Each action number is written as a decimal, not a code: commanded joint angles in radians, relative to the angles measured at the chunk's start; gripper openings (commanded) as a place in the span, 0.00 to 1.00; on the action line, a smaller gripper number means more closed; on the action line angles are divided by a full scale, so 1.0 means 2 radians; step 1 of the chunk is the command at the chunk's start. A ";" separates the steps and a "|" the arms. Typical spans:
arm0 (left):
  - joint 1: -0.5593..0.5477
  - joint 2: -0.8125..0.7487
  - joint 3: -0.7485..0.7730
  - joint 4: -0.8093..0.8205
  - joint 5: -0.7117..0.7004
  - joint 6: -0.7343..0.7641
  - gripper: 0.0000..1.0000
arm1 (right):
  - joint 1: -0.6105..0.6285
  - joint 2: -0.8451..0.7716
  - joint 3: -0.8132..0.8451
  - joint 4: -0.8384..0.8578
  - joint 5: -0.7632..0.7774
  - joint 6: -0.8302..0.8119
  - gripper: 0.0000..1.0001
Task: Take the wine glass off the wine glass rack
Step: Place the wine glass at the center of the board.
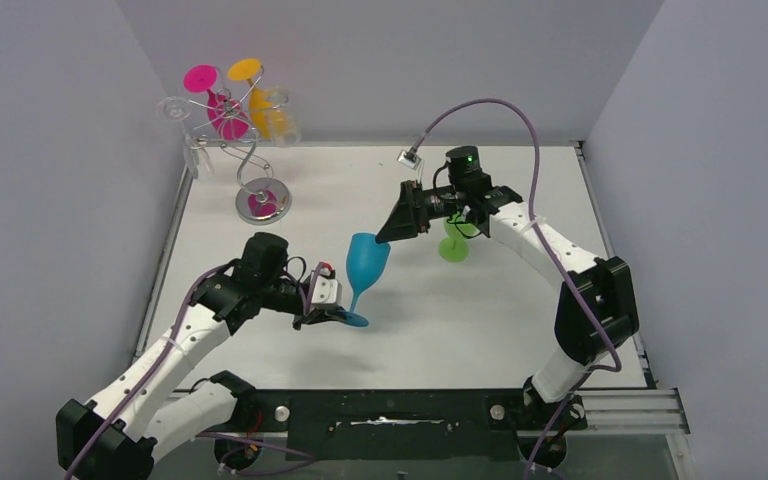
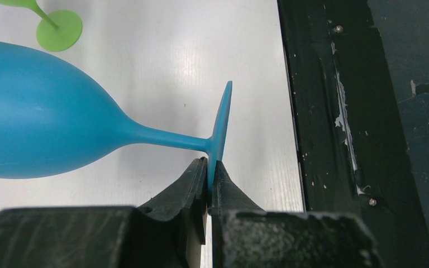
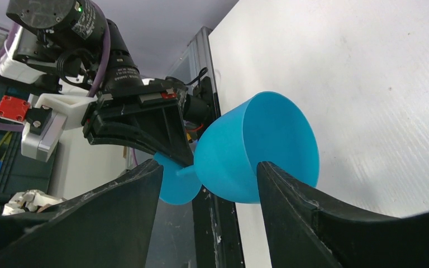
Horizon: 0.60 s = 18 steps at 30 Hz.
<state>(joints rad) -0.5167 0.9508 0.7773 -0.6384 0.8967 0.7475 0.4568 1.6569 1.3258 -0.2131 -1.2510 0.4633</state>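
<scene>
The wine glass rack [image 1: 251, 160], a silver wire stand on a round base, stands at the back left. It holds a pink glass [image 1: 224, 112], an orange glass [image 1: 268, 112] and two clear glasses [image 1: 182, 118]. A blue wine glass [image 1: 367, 262] is off the rack and tilted over the table's middle. My left gripper [image 1: 328, 316] is shut on the rim of its foot [image 2: 220, 128]. My right gripper [image 1: 390, 234] is open, fingers [image 3: 290, 206] on either side of the blue bowl's [image 3: 257, 151] mouth, not clamping it.
A green wine glass [image 1: 453, 246] stands on the table behind the right gripper; its foot shows in the left wrist view [image 2: 60, 30]. The black frame rail [image 2: 335, 134] runs along the table's near edge. Grey walls enclose the table at left, back and right.
</scene>
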 commanded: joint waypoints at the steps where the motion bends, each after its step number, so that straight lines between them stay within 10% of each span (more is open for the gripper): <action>1: 0.002 -0.011 0.035 0.013 -0.016 0.049 0.00 | 0.017 -0.001 0.027 -0.067 -0.057 -0.046 0.63; 6: -0.009 -0.012 0.046 -0.011 -0.039 0.097 0.00 | 0.011 0.026 0.073 -0.176 -0.015 -0.132 0.64; 18: -0.041 0.003 0.051 -0.033 -0.103 0.132 0.00 | 0.021 0.121 0.194 -0.384 -0.080 -0.299 0.25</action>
<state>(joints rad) -0.5896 0.9642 0.8303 -0.7464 0.7250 0.9531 0.4797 1.9236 1.7008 -0.8455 -1.3319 -0.0219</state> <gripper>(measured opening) 0.026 0.294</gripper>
